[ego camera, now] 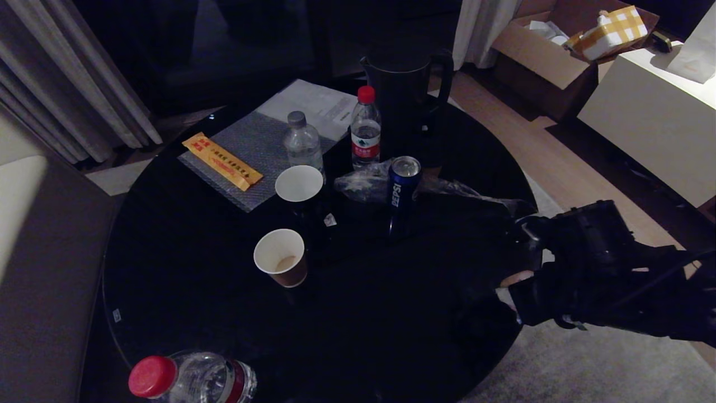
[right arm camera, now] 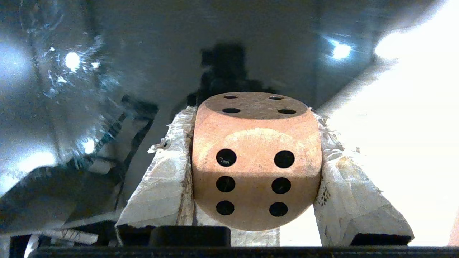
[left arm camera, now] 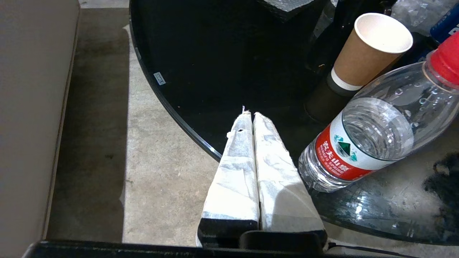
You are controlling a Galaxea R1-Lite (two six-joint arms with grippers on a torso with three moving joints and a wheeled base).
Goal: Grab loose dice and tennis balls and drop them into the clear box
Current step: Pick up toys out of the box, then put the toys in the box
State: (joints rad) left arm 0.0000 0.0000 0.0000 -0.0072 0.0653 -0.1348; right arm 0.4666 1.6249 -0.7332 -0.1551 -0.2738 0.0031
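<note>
A beige die (right arm camera: 256,161) with dark pips sits between the white-wrapped fingers of my right gripper (right arm camera: 251,116), which is shut on it. In the head view that gripper (ego camera: 517,280) hangs at the right edge of the round black table (ego camera: 184,235), and only a pale sliver of the die shows there. My left gripper (left arm camera: 251,114) is shut and empty. It is parked over the table's near rim beside a water bottle (left arm camera: 373,143). The tennis balls and the clear box are out of view.
On the table stand two paper cups (ego camera: 281,257) (ego camera: 300,183), a Pepsi can (ego camera: 403,187), three bottles (ego camera: 366,127) (ego camera: 302,141), a black jug (ego camera: 405,95), crumpled clear plastic (ego camera: 363,182) and an orange packet (ego camera: 222,161). A white cabinet (ego camera: 654,117) and cardboard boxes (ego camera: 537,50) stand at the right.
</note>
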